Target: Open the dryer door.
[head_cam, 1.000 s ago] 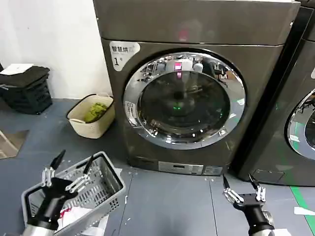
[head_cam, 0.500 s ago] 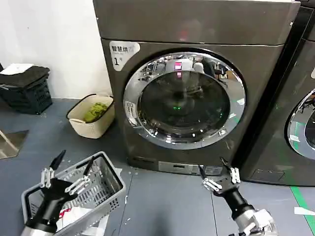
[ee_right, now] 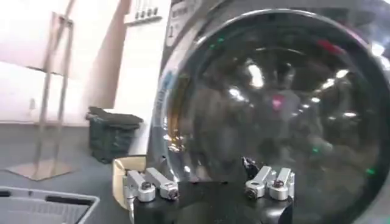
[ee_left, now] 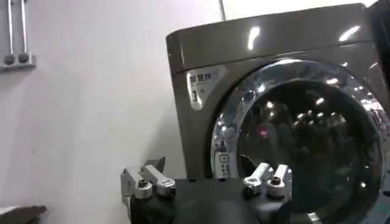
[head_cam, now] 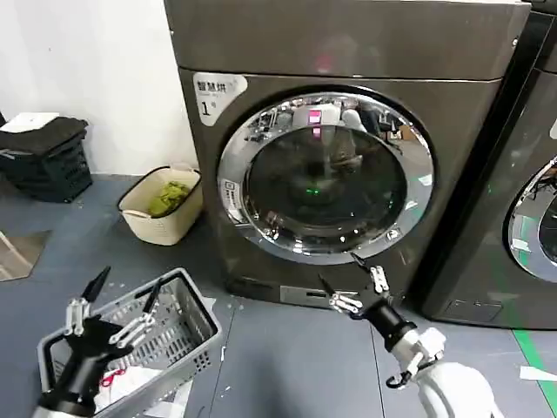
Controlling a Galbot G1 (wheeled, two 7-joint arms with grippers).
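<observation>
Clearly, from the head camera, the dryer door (head_cam: 325, 177) is shut flush in the front of the dark grey-bronze dryer (head_cam: 348, 52), its chrome ring framing dark glass, and the right gripper (head_cam: 355, 280) is raised just below the ring's lower right arc with its jaws spread wide and empty, judged to be lining up for the rim so that it can pull the door outward. At the lower left the left gripper (head_cam: 111, 304) hangs over a grey plastic basket (head_cam: 178, 335) on the floor, jaws likewise released and holding nothing; it looks parked out of the way. A cream laundry basket (head_cam: 161, 206) with something green inside stands beside the machine's left flank, and the second machine (head_cam: 522, 192) stands at the right. A white sticker (head_cam: 218, 91) at the dryer's upper left carries a row of Chinese characters, too small to read, above a "1"; a small label on the ring's left side is illegible. Next, from the left wrist camera, the open left gripper (ee_left: 207, 182) faces the dryer from well apart, the sticker (ee_left: 206, 85) and its "1" again showing. Finally, from the right wrist camera, the right gripper (ee_right: 210, 182) sits near the door's glass (ee_right: 280, 109), jaws apart, not yet touching it.
</observation>
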